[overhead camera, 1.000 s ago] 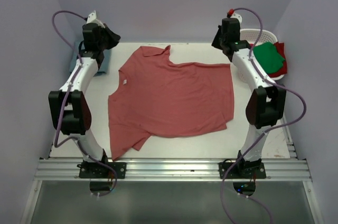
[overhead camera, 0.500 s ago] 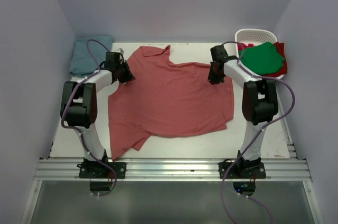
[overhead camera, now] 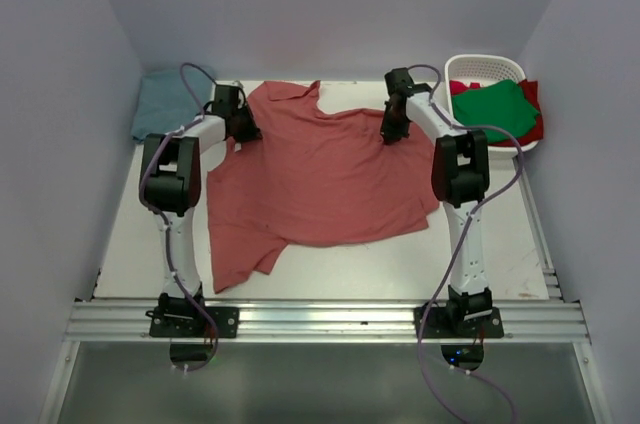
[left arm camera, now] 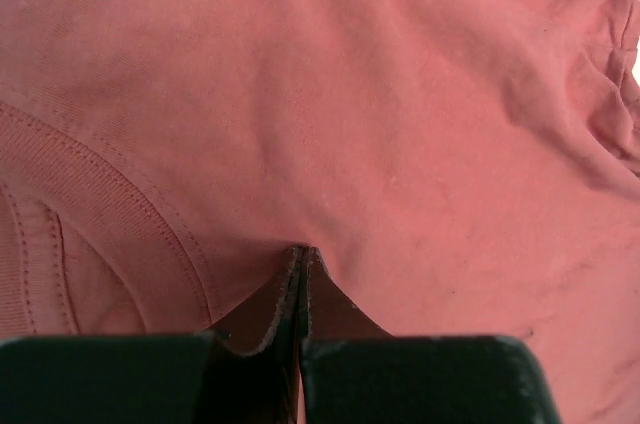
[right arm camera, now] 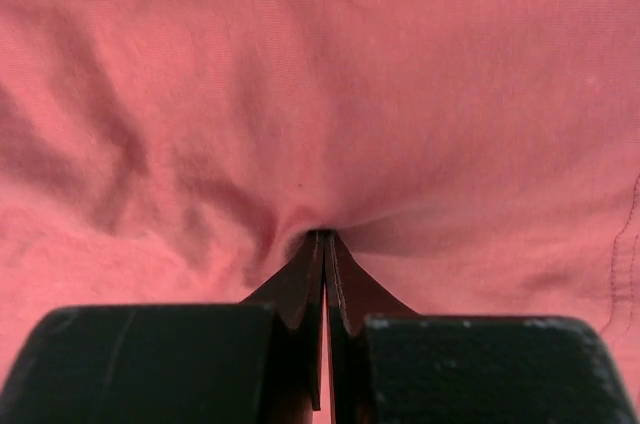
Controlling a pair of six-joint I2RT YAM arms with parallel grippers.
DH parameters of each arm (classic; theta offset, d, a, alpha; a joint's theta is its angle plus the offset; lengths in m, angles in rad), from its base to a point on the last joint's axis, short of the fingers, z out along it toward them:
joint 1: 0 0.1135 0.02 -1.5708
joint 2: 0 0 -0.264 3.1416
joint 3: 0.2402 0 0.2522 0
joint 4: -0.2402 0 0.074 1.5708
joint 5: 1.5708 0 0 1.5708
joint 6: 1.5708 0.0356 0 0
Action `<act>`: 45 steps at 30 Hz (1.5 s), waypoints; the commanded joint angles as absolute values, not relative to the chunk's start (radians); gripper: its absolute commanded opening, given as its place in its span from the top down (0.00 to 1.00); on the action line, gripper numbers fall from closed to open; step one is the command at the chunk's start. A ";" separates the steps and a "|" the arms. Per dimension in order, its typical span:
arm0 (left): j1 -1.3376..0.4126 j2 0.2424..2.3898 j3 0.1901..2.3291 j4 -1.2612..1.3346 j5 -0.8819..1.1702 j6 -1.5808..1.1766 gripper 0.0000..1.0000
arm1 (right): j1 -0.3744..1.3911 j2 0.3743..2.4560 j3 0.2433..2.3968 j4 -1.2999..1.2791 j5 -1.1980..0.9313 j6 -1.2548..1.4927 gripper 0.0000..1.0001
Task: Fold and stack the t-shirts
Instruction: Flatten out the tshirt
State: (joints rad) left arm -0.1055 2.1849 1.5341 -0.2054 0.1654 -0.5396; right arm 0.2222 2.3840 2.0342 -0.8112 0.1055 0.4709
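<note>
teal-blue t-shirt (overhead camera: 160, 104): folded at the far left corner of the desk (overhead camera: 400, 269), on the outer side of the left gripper (overhead camera: 243, 126) and apart from it. Only the top view shows it.
left gripper: clamped onto the brick-red t-shirt (overhead camera: 320, 179) at its left shoulder edge. The top view places the grip but hides the fingertips.
left wrist view: the two fingers are pressed together on a small raised peak of cloth. A stitched, ribbed collar band runs just left of the pinch.
brick-red t-shirt: spread on the desk between the two grippers. Its collar lies at the left edge by the left gripper, and one sleeve trails toward the near left.
right gripper (overhead camera: 392, 124): closed tight on the same shirt in its far right part.
right wrist view: creases run into the pinched fold, and cloth fills the whole view.
white basket (overhead camera: 485, 66): at the far right corner, on the outer side of the right gripper.
green t-shirt (overhead camera: 495, 109): lying in the basket.
brighter red t-shirt (overhead camera: 537, 104): showing at the green shirt's right edge.
</note>
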 commanded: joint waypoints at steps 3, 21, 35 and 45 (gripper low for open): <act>-0.103 2.341 1.692 -0.326 0.048 -0.564 1.00 | 0.218 2.565 2.317 -0.966 0.072 0.476 1.00; -0.026 1.705 1.259 0.209 -0.032 -0.569 1.00 | 0.207 2.078 1.685 -0.188 0.285 0.400 0.90; -0.191 1.370 1.016 -0.360 0.080 -0.448 0.91 | 0.248 1.578 1.361 -0.538 0.245 0.465 0.39; -0.629 1.192 0.759 -0.584 -0.102 -0.618 0.96 | 0.276 1.281 1.029 -0.589 0.212 0.495 0.39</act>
